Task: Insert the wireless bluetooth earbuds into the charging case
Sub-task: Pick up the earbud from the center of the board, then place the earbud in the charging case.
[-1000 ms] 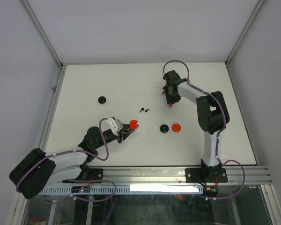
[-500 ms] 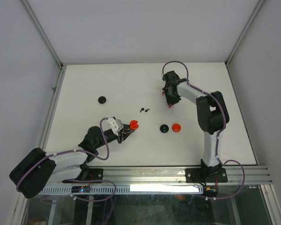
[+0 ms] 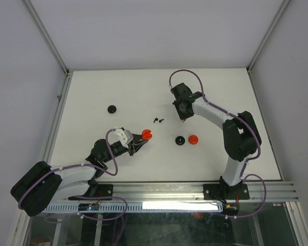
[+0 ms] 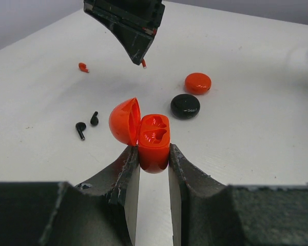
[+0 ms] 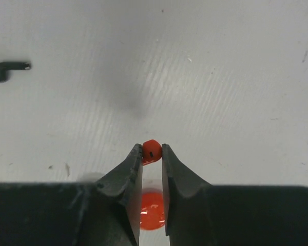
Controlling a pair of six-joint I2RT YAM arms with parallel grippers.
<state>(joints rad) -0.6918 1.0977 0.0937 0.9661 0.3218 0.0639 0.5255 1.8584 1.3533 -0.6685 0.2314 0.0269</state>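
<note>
Left wrist: two black earbuds (image 4: 81,129) (image 4: 94,118)

The table (image 3: 92,92) is plain white with no pattern. The charging case (image 4: 154,141) is bright orange-red and shiny, inside and outside. The left gripper (image 4: 154,156) is black, with grey scuffed edges on its fingers (image 4: 129,179). The right gripper (image 5: 152,154) is black too. The red earbud (image 5: 152,150) has one tiny dark mark on it. A second red earbud (image 4: 82,66) is the same red. The two black earbuds (image 4: 80,128) are black all over. The red disc (image 4: 197,83) is orange-red. The black disc (image 4: 185,106) is shiny black, and the far black disc (image 3: 112,109) is black as well. The arms (image 3: 210,107) are white and black, with purple cables (image 3: 187,71).
</note>
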